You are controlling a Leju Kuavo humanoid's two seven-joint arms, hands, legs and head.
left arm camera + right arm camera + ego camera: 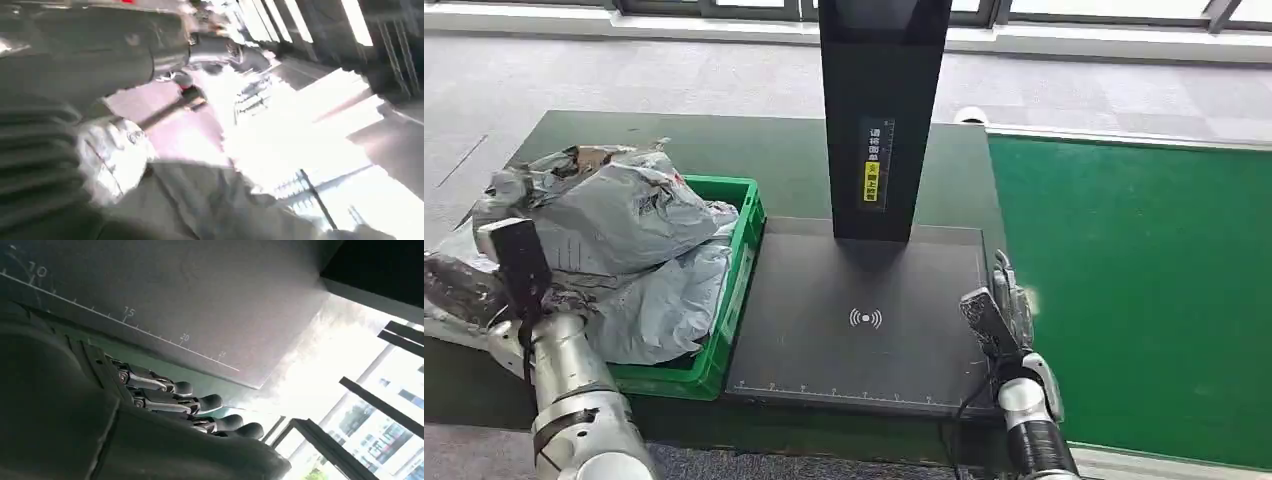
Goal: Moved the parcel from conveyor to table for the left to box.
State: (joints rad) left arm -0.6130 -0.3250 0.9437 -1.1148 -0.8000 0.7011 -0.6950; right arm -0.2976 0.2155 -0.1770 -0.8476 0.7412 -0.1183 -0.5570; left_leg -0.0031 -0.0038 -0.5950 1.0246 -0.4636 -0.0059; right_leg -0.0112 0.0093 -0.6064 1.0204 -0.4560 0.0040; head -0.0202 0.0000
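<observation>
Head view has our left hand (469,285) above the grey parcels (624,240) piled in the green crate (739,275), grip unclear, while our right hand (1004,315), fingers straight and empty, sits beside the scanner plate (864,320).

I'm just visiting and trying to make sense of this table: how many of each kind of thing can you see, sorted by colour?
Grey: 1 heap of grey plastic parcels, too crumpled together to count singly
Green: 2, the crate and the conveyor belt
Black: 2, the scanning pad and its upright post
Silver robot hands: 2, left hand, right hand
Total: 7
</observation>
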